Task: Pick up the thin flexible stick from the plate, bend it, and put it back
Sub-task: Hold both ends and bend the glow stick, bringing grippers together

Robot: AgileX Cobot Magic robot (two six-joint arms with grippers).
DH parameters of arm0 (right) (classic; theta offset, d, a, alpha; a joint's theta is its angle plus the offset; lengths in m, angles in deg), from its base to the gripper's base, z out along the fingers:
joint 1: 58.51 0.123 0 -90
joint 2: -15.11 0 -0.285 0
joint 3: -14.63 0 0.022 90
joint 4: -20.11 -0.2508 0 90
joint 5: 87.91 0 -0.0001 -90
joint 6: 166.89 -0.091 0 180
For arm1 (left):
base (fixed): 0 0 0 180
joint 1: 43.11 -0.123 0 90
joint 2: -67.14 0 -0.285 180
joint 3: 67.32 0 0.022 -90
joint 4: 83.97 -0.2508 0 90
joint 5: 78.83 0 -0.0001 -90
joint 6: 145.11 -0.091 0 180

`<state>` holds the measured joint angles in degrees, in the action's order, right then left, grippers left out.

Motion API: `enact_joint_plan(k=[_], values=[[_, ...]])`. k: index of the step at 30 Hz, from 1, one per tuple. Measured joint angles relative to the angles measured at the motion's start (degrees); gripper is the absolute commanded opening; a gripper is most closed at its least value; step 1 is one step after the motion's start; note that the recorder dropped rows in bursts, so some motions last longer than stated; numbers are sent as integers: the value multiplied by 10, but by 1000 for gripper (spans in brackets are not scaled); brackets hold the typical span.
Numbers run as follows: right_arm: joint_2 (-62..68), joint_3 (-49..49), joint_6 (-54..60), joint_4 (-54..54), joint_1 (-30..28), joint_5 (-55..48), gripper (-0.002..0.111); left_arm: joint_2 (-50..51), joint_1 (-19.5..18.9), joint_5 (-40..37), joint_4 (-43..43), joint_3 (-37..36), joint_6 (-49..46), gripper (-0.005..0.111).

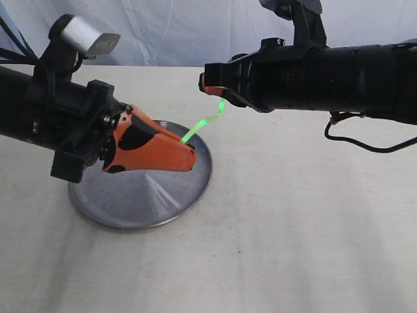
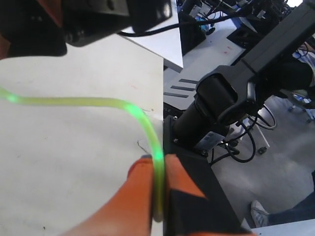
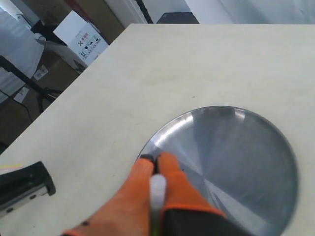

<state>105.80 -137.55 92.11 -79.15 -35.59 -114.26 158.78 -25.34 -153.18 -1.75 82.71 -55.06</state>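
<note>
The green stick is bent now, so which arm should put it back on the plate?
Probably the right arm. The left gripper holds the stick well above the table; the right gripper holds the other end at about the same height.

The thin flexible stick [image 1: 205, 124] hangs in mid-air near the centre of the frame. It is a very thin lime-green thread, glowing brightly and bowed into a wavy curve. One end is pinched in the orange jaws of the left gripper [image 1: 189, 151], and its other, pale end is pinched by the right gripper [image 1: 207, 87]. Below it the plate [image 1: 143, 195], round, shallow and shiny silver-grey, lies flat on the worktop [image 1: 313, 248], left of centre.
</note>
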Motion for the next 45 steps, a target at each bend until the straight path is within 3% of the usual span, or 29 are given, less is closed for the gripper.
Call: enact_joint_plan(k=[12, 26, 35, 45], values=[[1, 2, 1, 9, 0, 6, -1, -4, 4, 43, 16, 1, -5, 0], [3, 7, 3, 18, 11, -60, -1, -2, 3, 161, 67, 7, -3, 0], [3, 7, 2, 18, 12, -40, -1, -2, 3, 167, 41, 7, 20, 0], [3, 7, 16, -2, 13, 12, -1, -2, 2, 80, -13, 7, 88, 0]])
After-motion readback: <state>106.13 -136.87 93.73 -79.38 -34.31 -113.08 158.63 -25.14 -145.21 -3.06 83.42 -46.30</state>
